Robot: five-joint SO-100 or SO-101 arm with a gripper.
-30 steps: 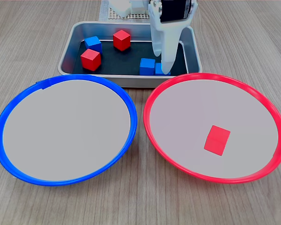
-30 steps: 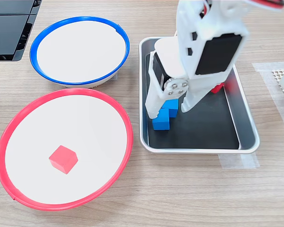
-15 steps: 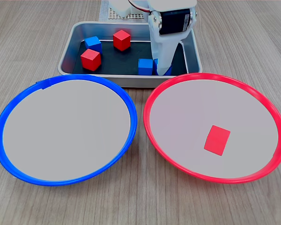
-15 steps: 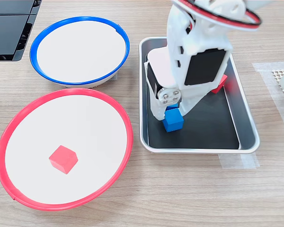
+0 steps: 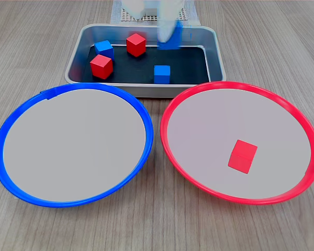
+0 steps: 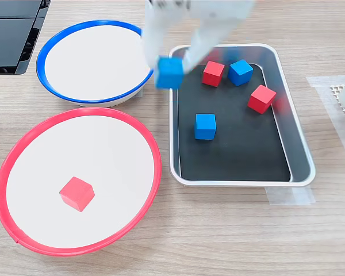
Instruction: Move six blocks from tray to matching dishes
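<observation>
Above the tray's [image 6: 299, 172] left wall in the second exterior view, the gripper [image 6: 171, 64] hangs blurred, fingers clamped on 1 blue block [image 6: 169, 73] held in the air. Inside the tray lie 2 blue [image 6: 205, 126] and 2 red blocks [image 6: 213, 73]. 1 red block [image 6: 77, 193] sits in the red-rimmed dish [image 6: 23, 149]; the blue-rimmed dish [image 6: 52, 49] is bare.
</observation>
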